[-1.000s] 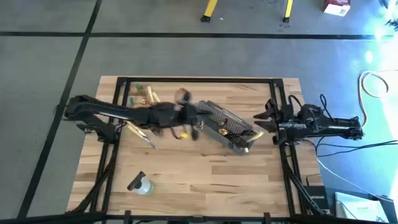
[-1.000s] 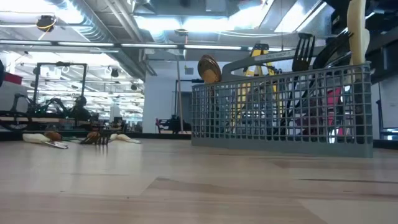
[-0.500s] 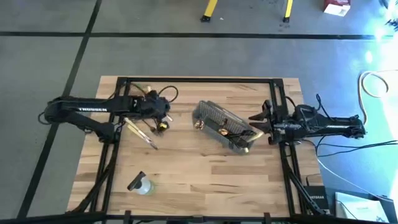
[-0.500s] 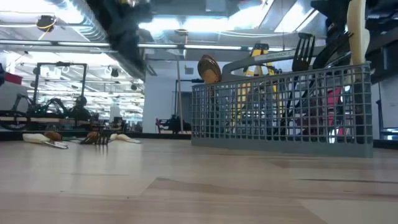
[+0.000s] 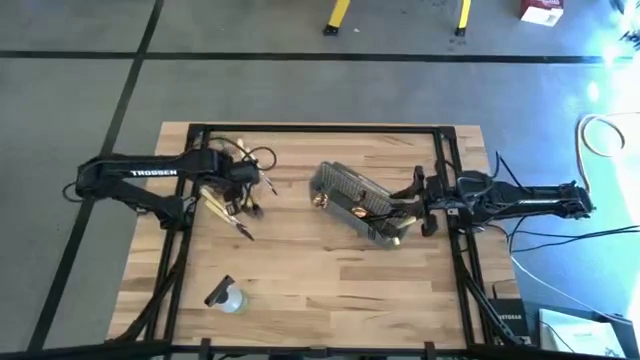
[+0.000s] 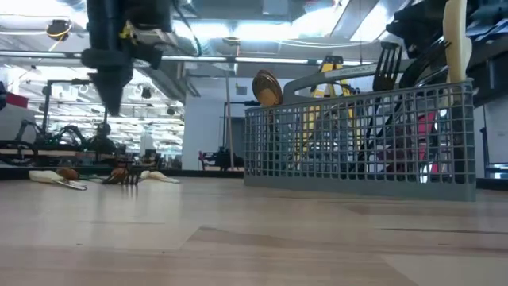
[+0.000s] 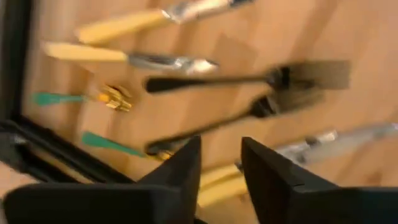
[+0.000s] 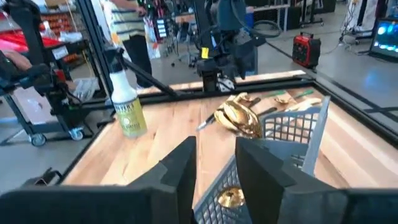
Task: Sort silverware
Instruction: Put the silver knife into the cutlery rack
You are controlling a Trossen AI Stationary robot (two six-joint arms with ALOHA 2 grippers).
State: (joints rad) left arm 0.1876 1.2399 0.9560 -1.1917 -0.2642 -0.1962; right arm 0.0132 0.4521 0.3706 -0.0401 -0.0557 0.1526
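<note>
Hovering, left pincer [image 7: 219, 163]: slightly spread, empty, above black forks [image 7: 249, 81]
Arm lettering: "TROSSEN"
Right pincer [image 8: 214, 163]: spread, at basket [image 5: 362, 204]

Slim black forks [image 7: 249, 79], tan-handled metal knives [image 7: 124, 57] and green-handled gold pieces [image 7: 74, 98] lie flat, loosely side by side on the wooden tabletop; gold spoons [image 8: 238, 116] stand upright inside the grey basket.

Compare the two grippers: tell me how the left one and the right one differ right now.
The left gripper hangs over the loose silverware lying flat on the table; the right gripper sits at the wire-mesh basket. The left gripper points down at black forks; the right gripper reaches level across the table toward gold spoons standing in the basket. Both are open and empty.
</note>
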